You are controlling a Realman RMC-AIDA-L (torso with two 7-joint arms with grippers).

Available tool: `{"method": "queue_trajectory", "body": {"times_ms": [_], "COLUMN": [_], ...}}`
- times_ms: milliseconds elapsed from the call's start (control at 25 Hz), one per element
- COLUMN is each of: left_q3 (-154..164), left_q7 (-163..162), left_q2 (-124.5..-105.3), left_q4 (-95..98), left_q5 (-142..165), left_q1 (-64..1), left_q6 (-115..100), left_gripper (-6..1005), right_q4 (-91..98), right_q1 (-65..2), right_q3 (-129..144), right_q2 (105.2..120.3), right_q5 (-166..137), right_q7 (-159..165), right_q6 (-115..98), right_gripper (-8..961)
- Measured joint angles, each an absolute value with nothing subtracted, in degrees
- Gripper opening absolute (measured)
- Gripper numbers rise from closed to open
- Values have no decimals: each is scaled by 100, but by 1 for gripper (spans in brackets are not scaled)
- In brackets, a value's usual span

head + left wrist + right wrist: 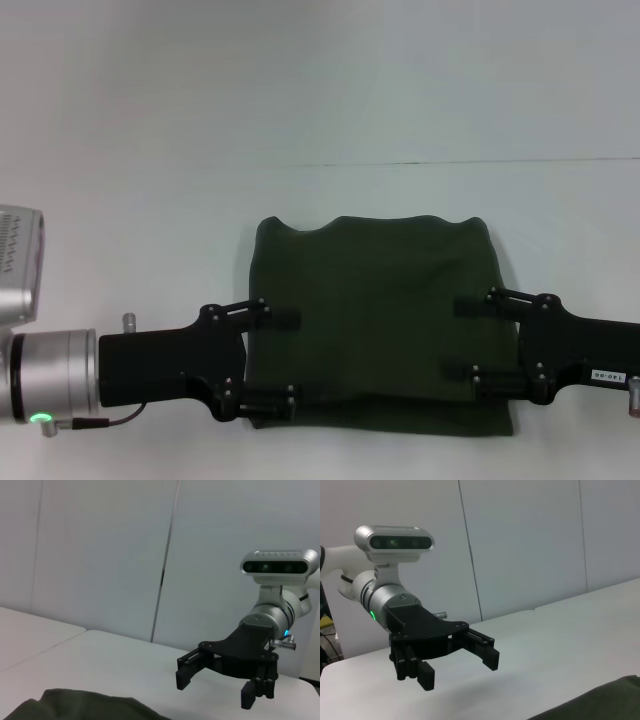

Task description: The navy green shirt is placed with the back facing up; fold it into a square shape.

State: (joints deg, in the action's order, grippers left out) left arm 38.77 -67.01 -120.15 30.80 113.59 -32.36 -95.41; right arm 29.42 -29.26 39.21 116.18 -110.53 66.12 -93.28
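The navy green shirt lies on the white table as a dark olive, roughly rectangular folded shape with its plain side up. My left gripper is open, its fingers reaching in over the shirt's left edge. My right gripper is open too, reaching in over the right edge. The left wrist view shows the right gripper hovering above the table, with a corner of the shirt below. In the right wrist view the left gripper likewise hangs above the tabletop beside the shirt. Neither gripper holds any cloth.
A seam between two tabletops runs behind the shirt. White wall panels stand beyond the table. Bare white tabletop surrounds the shirt on all sides.
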Motion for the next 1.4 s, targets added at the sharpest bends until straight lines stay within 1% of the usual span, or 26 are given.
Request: {"method": "queue_trajectory", "body": {"times_ms": [1400], "left_q3": [3981], "left_q7": [-6732], "left_q2": [-12015], "left_q4": [3076], "left_q5": [11426], "left_q1": [-3287], "left_q6": [-9624], "left_gripper": [891], "right_q4": [2944], "right_q1": [-2935], "right_q3": [3919], "right_q2": [11617], "right_q5": [-11065], "right_q7": [6662], "right_q6": [-9351], "right_gripper": [886]}}
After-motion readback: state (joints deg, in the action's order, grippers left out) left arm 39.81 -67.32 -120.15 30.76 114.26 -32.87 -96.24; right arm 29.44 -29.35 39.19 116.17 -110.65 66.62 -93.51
